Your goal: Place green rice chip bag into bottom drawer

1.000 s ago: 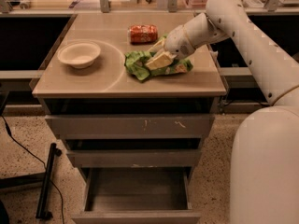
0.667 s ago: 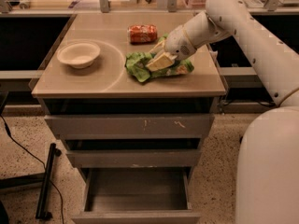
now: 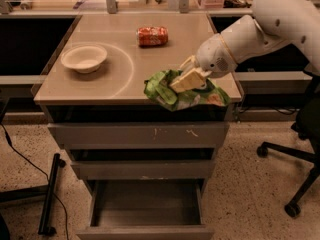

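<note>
Camera view showed the claw (image 3: 184, 80) clamped on the bag (image 3: 161, 90), holding it at the front edge of the surface (image 3: 90, 90), partly overhanging, likely so it could drop clear of the upper fronts. The bottom drawer (image 3: 145, 208) stood pulled open below to receive it. The can (image 3: 152, 35) and bowl (image 3: 84, 59) sat well behind.

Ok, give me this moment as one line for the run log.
tool: shut on green rice chip bag | position: over front edge of table | bottom drawer: open | bag not yet in drawer
</note>
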Robot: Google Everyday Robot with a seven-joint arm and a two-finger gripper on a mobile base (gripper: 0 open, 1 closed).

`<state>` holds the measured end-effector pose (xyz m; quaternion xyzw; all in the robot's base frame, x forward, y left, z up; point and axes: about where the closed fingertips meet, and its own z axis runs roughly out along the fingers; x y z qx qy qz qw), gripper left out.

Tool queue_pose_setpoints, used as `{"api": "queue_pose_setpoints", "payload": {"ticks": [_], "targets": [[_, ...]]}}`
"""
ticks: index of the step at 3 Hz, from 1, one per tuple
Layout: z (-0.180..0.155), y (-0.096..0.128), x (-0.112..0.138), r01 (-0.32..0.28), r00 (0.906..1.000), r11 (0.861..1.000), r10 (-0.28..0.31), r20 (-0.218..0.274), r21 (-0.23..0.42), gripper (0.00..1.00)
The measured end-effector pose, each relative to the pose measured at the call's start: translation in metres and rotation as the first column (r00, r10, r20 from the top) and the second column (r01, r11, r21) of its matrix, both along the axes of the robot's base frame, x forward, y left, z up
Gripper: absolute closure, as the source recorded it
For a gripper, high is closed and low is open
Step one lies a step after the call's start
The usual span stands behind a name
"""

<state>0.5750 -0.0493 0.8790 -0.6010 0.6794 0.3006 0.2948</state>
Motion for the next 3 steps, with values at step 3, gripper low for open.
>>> {"api": "queue_pose_setpoints", "payload": {"ticks": [3], "targets": [[-0.034, 0.012, -0.065, -0.002, 0.9985, 0.987, 0.011, -0.054, 0.160, 1.00]]}}
